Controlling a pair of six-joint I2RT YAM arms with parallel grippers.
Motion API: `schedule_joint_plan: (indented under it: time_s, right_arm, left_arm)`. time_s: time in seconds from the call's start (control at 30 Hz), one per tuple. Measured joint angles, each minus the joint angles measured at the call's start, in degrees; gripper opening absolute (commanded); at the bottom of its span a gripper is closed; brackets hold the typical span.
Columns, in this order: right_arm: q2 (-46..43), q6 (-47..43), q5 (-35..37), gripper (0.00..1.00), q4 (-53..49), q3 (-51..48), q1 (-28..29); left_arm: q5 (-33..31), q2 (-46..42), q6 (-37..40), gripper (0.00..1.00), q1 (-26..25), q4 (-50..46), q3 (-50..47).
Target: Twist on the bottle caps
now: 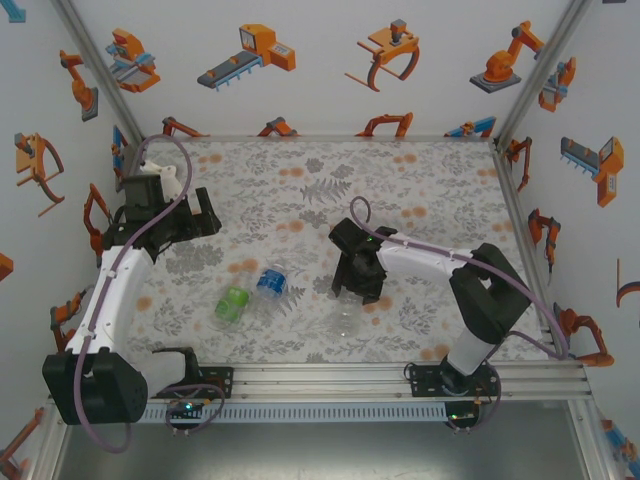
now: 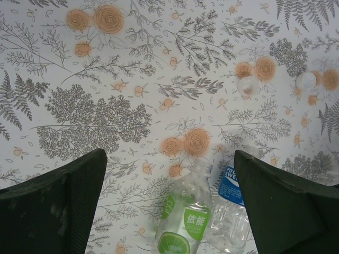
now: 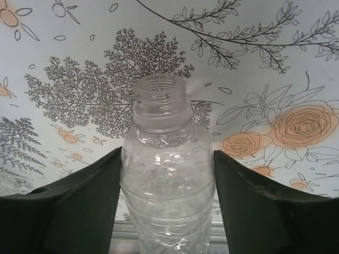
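Observation:
A clear bottle with no label point(image 3: 167, 174) lies between the fingers of my right gripper point(image 3: 167, 153). Both pads press its sides, and its open threaded neck point(image 3: 160, 95) has no cap. From above, this bottle point(image 1: 345, 320) lies just near of the right gripper point(image 1: 352, 292). A green-label bottle point(image 1: 232, 303) and a blue-label bottle point(image 1: 270, 282) lie side by side on the floral table, both uncapped. My left gripper point(image 1: 195, 222) hovers wide open, up and left of them. Under it I see the green bottle point(image 2: 188, 211), the blue one point(image 2: 229, 206) and two whitish bottle caps point(image 2: 248, 86) point(image 2: 306, 80) lying loose.
The floral table point(image 1: 300, 190) is walled at the back and on both sides by panels with robot pictures. An aluminium rail point(image 1: 330, 378) runs along the near edge and carries both arm bases.

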Motion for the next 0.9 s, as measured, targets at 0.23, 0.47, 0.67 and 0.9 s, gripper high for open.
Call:
schedule_joint_plan:
  time_s: [0.23, 0.47, 0.67, 0.9]
  right_arm:
    - [-1.2, 0.0, 0.9, 0.54, 0.3, -0.2, 0.0]
    - [-7.8, -2.3, 3.5, 0.52, 3.4, -0.3, 0.0]
    - [-16.6, -10.0, 3.5, 0.44, 11.0, -1.6, -0.8]
    - [-27.8, -19.7, 3.5, 0.4, 24.5, -5.8, -2.3]
  left_arm:
    - [0.6, 1.9, -0.7, 0.97, -1.3, 0.0, 0.0]
    - [4.4, 3.5, -4.6, 0.97, -7.9, 1.7, 0.4]
    - [11.8, 4.1, -10.3, 0.97, -14.3, 11.0, -0.1]
    - [20.9, 4.1, -15.5, 0.98, -21.4, 28.1, -6.1]
